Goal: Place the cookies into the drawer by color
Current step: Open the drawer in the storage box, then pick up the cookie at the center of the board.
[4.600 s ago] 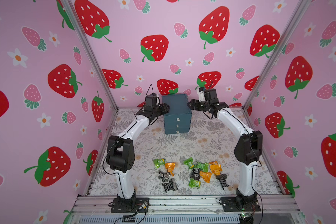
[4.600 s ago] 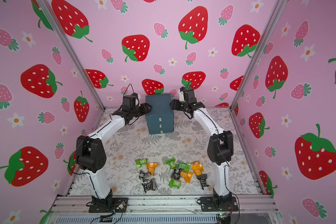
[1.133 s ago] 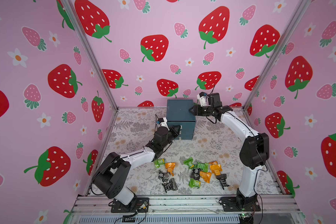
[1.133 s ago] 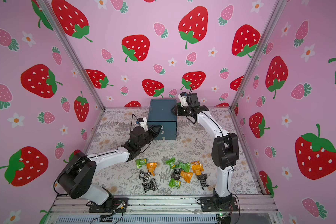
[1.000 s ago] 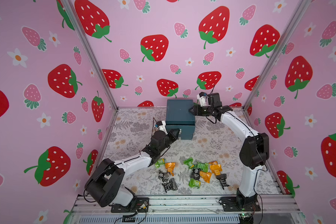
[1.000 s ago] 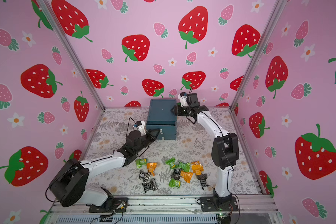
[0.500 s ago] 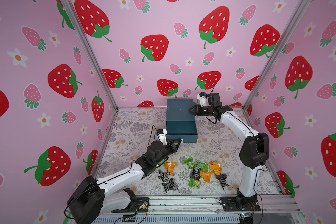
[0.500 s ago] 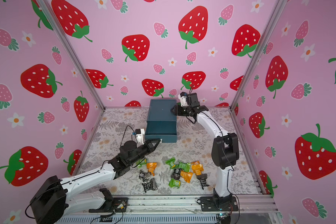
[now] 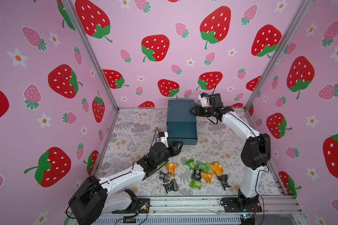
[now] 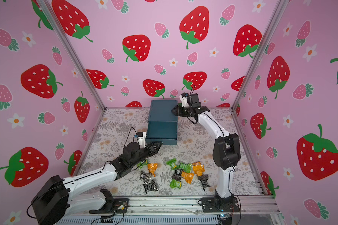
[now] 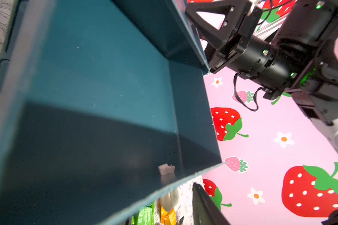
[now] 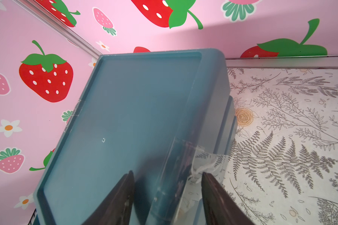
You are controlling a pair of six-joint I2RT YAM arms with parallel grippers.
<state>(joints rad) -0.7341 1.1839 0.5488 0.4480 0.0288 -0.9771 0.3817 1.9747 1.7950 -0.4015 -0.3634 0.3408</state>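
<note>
Currently the teal drawer cabinet (image 9: 180,116) is sitting far centre, one drawer pulled out; green, orange and black cookies (image 9: 206,176) are lying nearer. The left gripper (image 9: 179,145), jaws parted, is hovering at its front; the right gripper (image 9: 191,111), jaws parted, is straddling its top right edge.

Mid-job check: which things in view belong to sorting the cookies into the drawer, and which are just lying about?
Part of the job:
- cabinet with its open drawer
- green cookies
- orange cookies
- black cookies

Just lying about:
- clear tape on the cabinet's side
- flowered mat under everything
</note>
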